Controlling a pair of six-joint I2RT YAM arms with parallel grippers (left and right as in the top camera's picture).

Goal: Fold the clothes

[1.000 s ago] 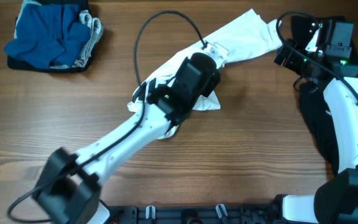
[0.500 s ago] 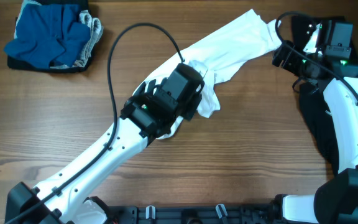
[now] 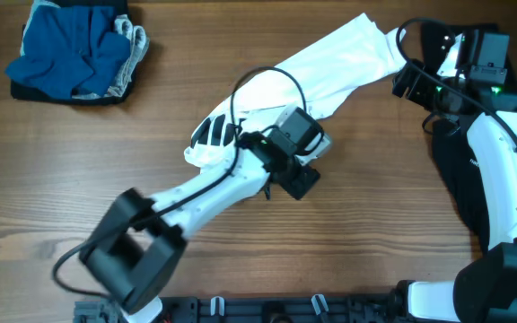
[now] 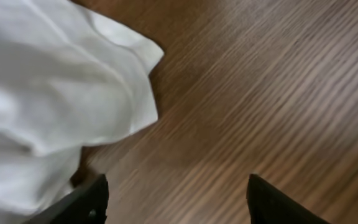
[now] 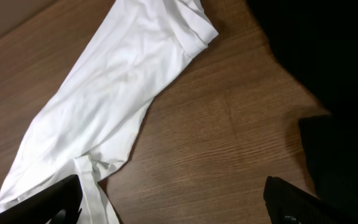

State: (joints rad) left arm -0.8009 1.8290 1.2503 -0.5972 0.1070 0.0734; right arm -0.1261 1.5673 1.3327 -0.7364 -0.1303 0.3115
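Left fingers (image 4: pixel 91 202) and right fingers (image 5: pixel 291 202) are being held released, empty. A crooked fold is being risked if bunched layers of the white T-shirt (image 3: pixel 339 58) are pinched together.

I am in a robot lab: my left arm (image 3: pixel 205 193) and right arm (image 3: pixel 505 170) sit at a wood bench (image 3: pixel 375 233).

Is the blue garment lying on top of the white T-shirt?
No, the blue garment sits in its own pile at the overhead view's upper left, clearly apart from the white T-shirt.
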